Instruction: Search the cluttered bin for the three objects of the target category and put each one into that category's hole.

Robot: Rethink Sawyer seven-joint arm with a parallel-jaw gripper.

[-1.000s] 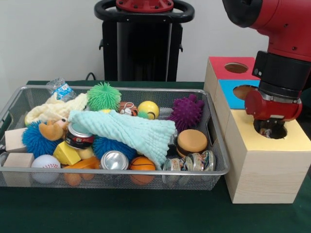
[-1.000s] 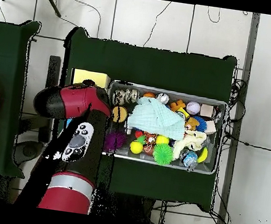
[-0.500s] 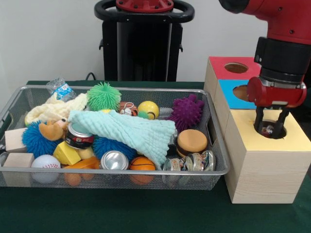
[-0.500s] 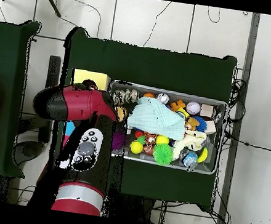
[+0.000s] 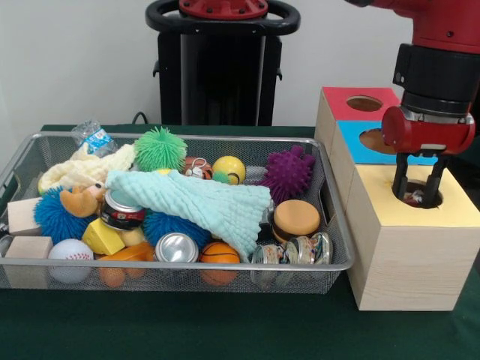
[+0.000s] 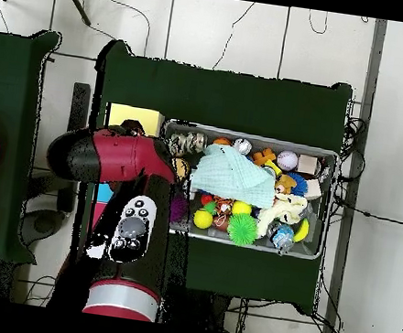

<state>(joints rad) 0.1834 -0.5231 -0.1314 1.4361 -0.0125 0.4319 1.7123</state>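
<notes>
My gripper [image 5: 417, 186] hangs with its fingertips inside the round hole [image 5: 420, 199] in the yellow-topped wooden box [image 5: 405, 247], fingers [image 5: 398, 180] open and empty. A small light, speckled thing shows inside the hole between the fingertips. The wire mesh bin [image 5: 180, 266] stands left of the boxes. Small shiny round tins with coloured labels [image 5: 294, 250] lie in a row at its front right corner, beside an orange disc. In the overhead view the arm [image 6: 118, 158] covers the gripper; the yellow box top [image 6: 135, 116] and the tins [image 6: 186, 142] show beside it.
A mint-green cloth [image 5: 202, 202] drapes over the bin's middle, a cream knitted cloth [image 5: 79, 169] at its back left. Balls, cans, wooden blocks and spiky toys fill the bin. The blue-topped box [image 5: 367, 146] and the red-topped box [image 5: 352, 105] stand behind the yellow one.
My gripper has risen a little in the yellow box's hole and its fingers now stand apart. The arm has swung slightly in the overhead view. The bin's contents have not moved.
</notes>
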